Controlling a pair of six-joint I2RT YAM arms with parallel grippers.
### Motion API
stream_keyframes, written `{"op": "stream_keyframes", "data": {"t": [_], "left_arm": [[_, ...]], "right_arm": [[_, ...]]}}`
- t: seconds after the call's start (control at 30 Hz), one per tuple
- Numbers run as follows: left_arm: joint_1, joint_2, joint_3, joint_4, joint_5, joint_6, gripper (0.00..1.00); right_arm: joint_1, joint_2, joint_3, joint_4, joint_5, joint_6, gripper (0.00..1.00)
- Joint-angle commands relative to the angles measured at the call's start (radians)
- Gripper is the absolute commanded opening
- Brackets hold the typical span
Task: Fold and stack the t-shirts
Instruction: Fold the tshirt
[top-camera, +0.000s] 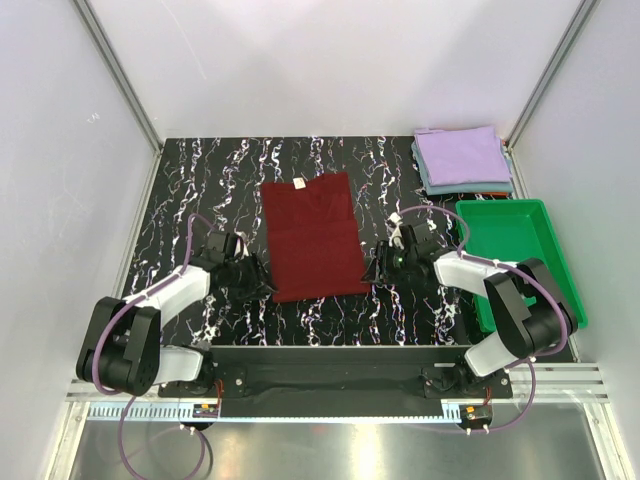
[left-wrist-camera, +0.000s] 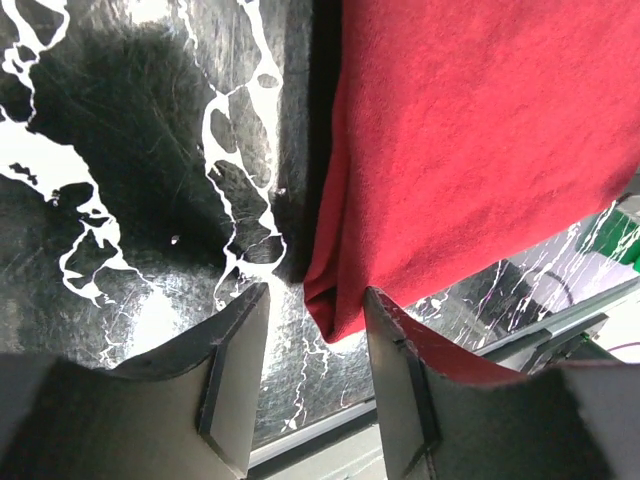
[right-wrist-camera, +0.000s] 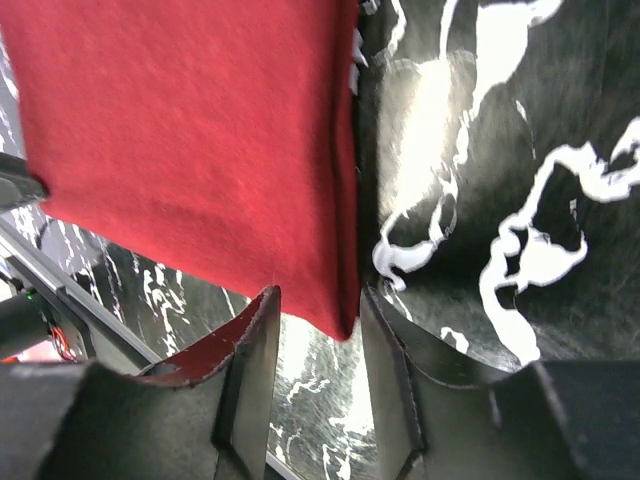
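Top external view showed the maroon t-shirt at centre frame, folded to a long rectangle, likely needing cross folds and stacking. The left gripper and right gripper stood part-open, jaws astride its near corners. The lavender t-shirt lay folded on the grey-blue t-shirt, upper right.

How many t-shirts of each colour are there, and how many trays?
Maroon t-shirt: 1
Lavender t-shirt: 1
Grey-blue t-shirt: 1
Green tray: 1
Total: 4 things
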Motion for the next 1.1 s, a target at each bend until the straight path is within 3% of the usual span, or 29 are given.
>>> {"op": "stream_keyframes", "data": {"t": [0.0, 0.2, 0.43, 0.47, 0.5, 0.57, 0.6, 0.63, 0.87, 1.07], "left_arm": [[-0.003, 0.010, 0.046, 0.010, -0.020, 0.006, 0.46], [-0.003, 0.022, 0.019, 0.070, 0.036, 0.002, 0.40], [-0.003, 0.059, -0.012, 0.125, 0.045, 0.004, 0.35], [-0.003, 0.061, -0.015, 0.131, 0.052, 0.001, 0.32], [-0.003, 0.065, -0.018, 0.136, 0.054, -0.001, 0.28], [-0.003, 0.068, -0.018, 0.131, 0.045, 0.002, 0.12], [-0.003, 0.070, -0.017, 0.128, 0.040, 0.005, 0.05], [-0.003, 0.068, -0.015, 0.113, 0.025, 0.010, 0.00], [-0.003, -0.007, -0.011, 0.054, -0.040, 0.006, 0.00], [-0.003, 0.042, -0.009, 0.053, -0.017, 0.006, 0.00]], "right_arm": [[0.001, 0.023, 0.069, -0.027, 0.026, -0.034, 0.45], [0.002, 0.028, 0.057, -0.004, 0.006, -0.024, 0.32], [0.001, 0.028, 0.028, -0.002, 0.014, -0.005, 0.36], [0.001, 0.028, 0.024, 0.008, 0.011, -0.002, 0.31], [0.002, 0.028, 0.018, 0.013, 0.005, 0.002, 0.17], [0.002, 0.025, 0.006, 0.015, 0.001, 0.007, 0.02], [0.001, 0.016, 0.001, 0.015, 0.007, 0.013, 0.00], [0.002, 0.008, -0.012, 0.015, 0.015, 0.016, 0.00], [0.002, -0.105, -0.078, 0.015, 0.057, 0.032, 0.00], [0.001, -0.126, -0.114, 0.054, 0.049, 0.065, 0.00]]}}
